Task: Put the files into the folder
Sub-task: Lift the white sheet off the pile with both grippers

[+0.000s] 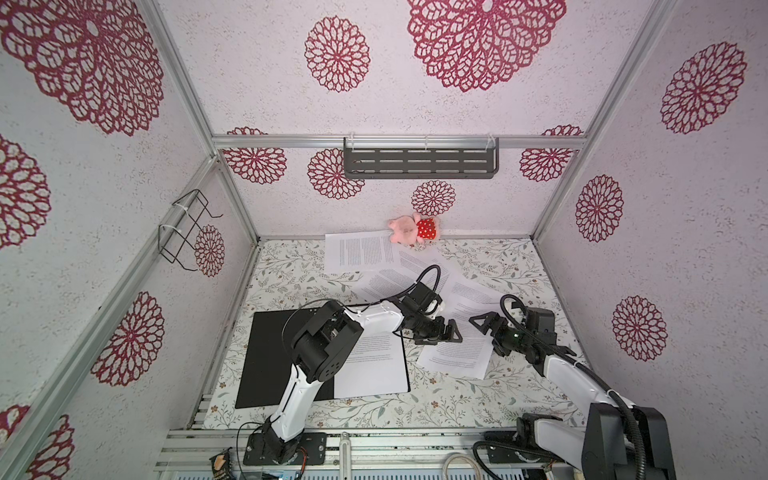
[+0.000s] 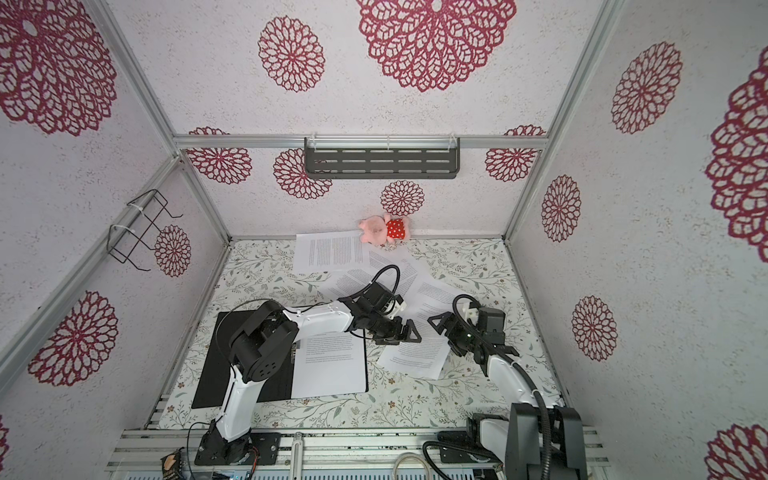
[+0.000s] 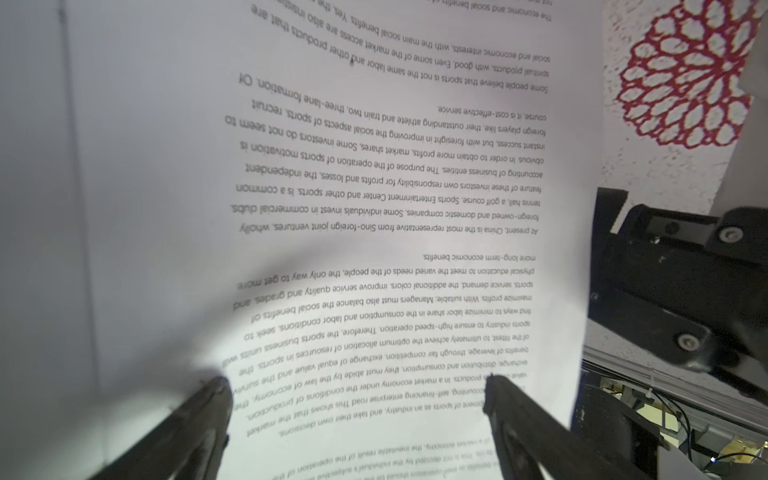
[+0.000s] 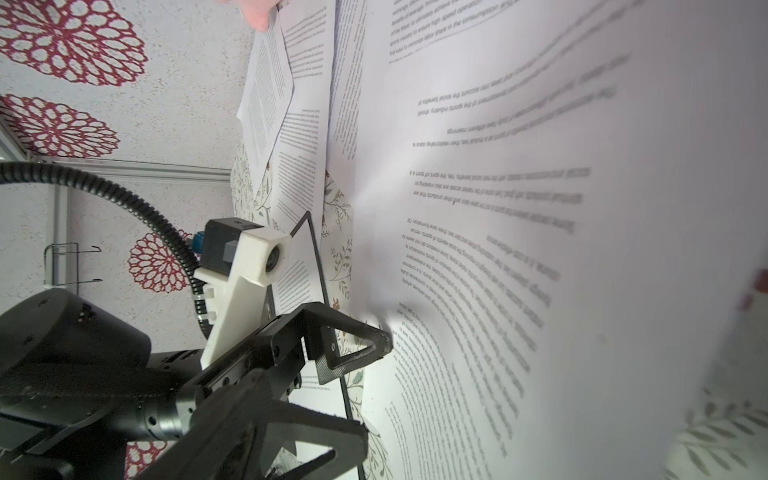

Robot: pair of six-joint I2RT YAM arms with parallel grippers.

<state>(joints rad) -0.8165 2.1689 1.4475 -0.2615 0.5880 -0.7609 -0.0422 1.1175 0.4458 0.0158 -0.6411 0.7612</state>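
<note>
The files (image 1: 473,297): thin matte white sheets with dense black print, scattered and overlapping across the middle and back of the table (image 1: 457,401). One filed sheet (image 1: 374,368) lies flat in the right half of the folder (image 1: 270,357). The folder is open and flat at front left, its inside smooth black with rounded corners. The front sheet (image 1: 453,357) sits askew just right of the folder, and the right wrist view shows it bowed (image 4: 498,249).

Table cover is pale with grey-green leaf sprigs. Walls are rough white with crimson lace-like rosettes, framed by aluminium rails. A dark slotted shelf (image 1: 419,162) hangs on the back wall and a black wire rack (image 1: 187,228) on the left wall. A pink plush pig (image 1: 413,228) in a red dotted dress lies at the back edge.

Left arm: elbow bent over the folder, forearm reaching right. Left end effector (image 1: 451,334) is low over the front sheet, jaws wide, fingers (image 3: 511,415) at the paper. Right end effector (image 1: 488,332) is at that sheet's right edge. One triangular finger shows; the jaws are still wide, starting to close.
</note>
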